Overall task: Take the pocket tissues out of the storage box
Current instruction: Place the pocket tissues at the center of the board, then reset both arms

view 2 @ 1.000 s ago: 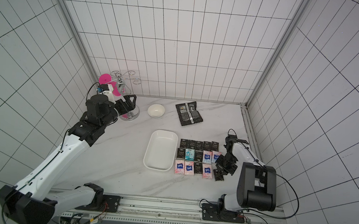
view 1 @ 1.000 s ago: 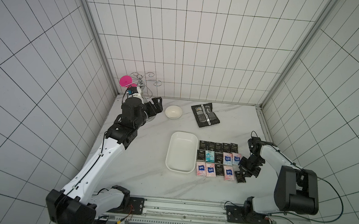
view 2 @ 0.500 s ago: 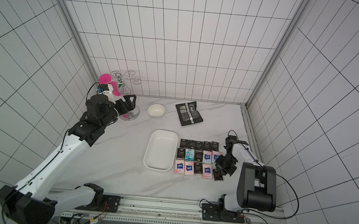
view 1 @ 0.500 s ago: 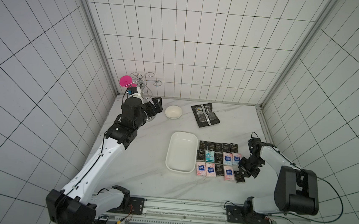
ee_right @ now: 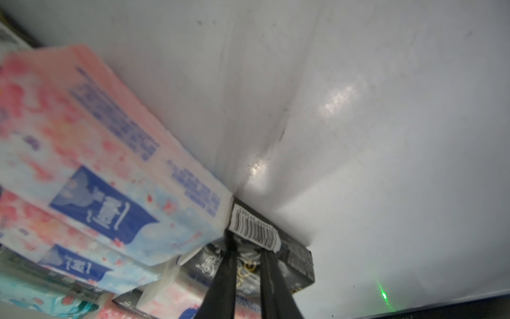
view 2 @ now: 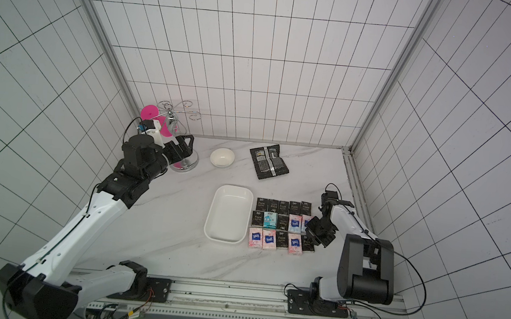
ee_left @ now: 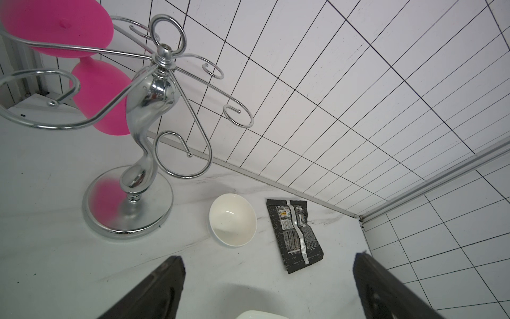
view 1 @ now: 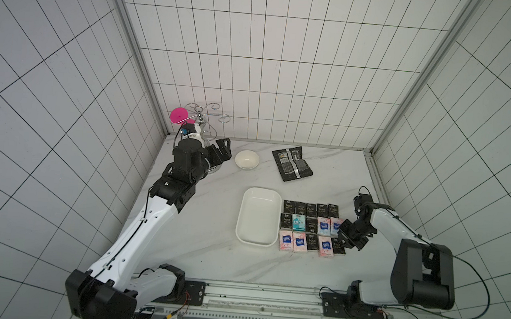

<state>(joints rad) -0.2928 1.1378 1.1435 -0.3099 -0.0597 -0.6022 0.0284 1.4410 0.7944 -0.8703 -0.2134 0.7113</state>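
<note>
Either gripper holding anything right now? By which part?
Left gripper: open, empty. Right gripper: fingers nearly together on the corner black tissue packet, by its barcode end; a real pinch cannot be told.

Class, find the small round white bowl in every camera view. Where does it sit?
Both top views: bowl mid-height, just left of centre.
Left wrist: between chrome stand and black foil pouch.
Right wrist: not in view.
Shared landmark: the black foil pouch, beside the bowl.

Bright, even light, soft shadows; right wrist view blurred, with glare on the table (ee_right: 339,96).
</note>
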